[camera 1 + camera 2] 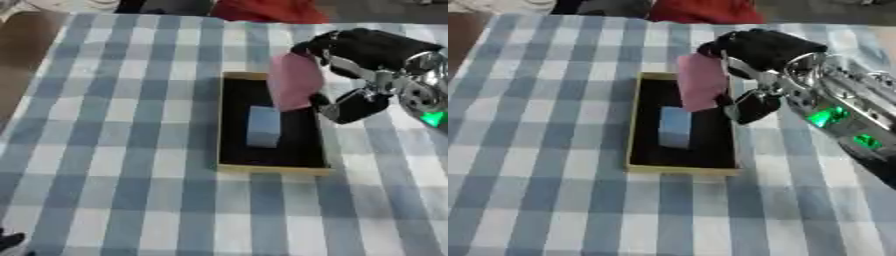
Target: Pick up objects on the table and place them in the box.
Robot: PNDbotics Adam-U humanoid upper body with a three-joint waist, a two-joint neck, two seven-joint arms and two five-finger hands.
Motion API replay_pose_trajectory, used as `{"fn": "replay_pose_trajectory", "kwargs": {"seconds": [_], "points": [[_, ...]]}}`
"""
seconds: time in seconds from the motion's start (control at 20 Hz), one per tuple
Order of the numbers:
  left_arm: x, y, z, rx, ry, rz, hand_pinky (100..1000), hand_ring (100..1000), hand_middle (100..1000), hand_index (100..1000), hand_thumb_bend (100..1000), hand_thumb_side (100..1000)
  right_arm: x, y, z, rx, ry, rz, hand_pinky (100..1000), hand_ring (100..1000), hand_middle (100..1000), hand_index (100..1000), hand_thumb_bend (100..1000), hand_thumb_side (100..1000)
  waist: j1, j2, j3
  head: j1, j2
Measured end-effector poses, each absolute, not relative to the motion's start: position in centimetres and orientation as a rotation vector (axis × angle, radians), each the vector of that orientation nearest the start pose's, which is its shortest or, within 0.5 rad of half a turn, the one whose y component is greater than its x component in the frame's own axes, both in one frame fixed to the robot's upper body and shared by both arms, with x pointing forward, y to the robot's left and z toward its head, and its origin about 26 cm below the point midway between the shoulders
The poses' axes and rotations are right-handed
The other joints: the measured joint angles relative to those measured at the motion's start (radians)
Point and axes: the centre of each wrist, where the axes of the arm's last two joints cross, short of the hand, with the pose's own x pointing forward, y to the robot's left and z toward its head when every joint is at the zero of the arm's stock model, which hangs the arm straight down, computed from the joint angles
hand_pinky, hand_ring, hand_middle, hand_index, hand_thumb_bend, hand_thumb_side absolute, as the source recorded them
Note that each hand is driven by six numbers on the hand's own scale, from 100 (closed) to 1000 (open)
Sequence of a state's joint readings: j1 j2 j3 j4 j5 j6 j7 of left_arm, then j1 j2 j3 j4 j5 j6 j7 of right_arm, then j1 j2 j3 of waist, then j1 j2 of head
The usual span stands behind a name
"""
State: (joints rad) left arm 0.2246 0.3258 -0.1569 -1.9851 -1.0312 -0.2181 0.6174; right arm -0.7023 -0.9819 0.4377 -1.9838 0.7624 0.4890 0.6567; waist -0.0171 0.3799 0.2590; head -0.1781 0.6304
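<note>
A shallow box point(229, 165) with a yellow rim and a black inside lies in the middle of the checked table. A pale blue block point(263, 125) lies inside it. My right hand point(367, 55) comes in from the right and hangs over the box's right side, fingers and thumb pinching a pink block above the box's far right part. Only a dark bit of my left hand point(10, 242) shows at the lower left corner of the left eye view.
The table wears a blue and white checked cloth point(114, 150). Bare brown tabletop point(26, 45) shows at the far left. A red thing point(262, 10) and dark shapes sit beyond the far edge.
</note>
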Motion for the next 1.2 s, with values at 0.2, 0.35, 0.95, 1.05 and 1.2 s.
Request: {"fn": "replay_pose_trajectory", "kwargs": {"seconds": [0.2, 0.35, 0.95, 1.05, 1.2], "points": [[21.4, 26.9, 5.5, 1.226, -2.155, -0.703, 670, 644, 506, 661, 100, 491, 30.2, -23.8, 29.4, -1.214, -1.228, 1.551, 798, 754, 593, 719, 100, 100, 0.000, 0.004, 0.002, -0.001, -0.007], [21.4, 26.7, 5.5, 1.219, -2.155, -0.706, 670, 644, 506, 660, 100, 491, 30.2, -23.8, 29.4, -1.225, -1.215, 1.537, 798, 759, 601, 725, 100, 100, 0.000, 0.008, 0.003, -0.004, -0.009], [21.4, 26.3, 5.4, 1.203, -2.148, -0.709, 671, 645, 506, 660, 100, 490, 31.4, -24.4, 28.6, -1.283, -1.128, 1.512, 833, 834, 724, 855, 116, 190, 0.003, 0.019, 0.008, -0.013, -0.018], [21.4, 26.3, 5.4, 1.203, -2.148, -0.713, 671, 645, 506, 660, 100, 490, 31.6, -24.4, 28.4, -1.266, -1.105, 1.540, 849, 865, 788, 926, 128, 258, 0.003, 0.021, 0.008, -0.014, -0.018], [21.4, 26.2, 5.4, 1.201, -2.145, -0.718, 671, 645, 506, 660, 100, 491, 31.8, -24.3, 28.4, -1.238, -1.079, 1.589, 856, 877, 832, 952, 144, 302, 0.002, 0.022, 0.008, -0.016, -0.019]]}}
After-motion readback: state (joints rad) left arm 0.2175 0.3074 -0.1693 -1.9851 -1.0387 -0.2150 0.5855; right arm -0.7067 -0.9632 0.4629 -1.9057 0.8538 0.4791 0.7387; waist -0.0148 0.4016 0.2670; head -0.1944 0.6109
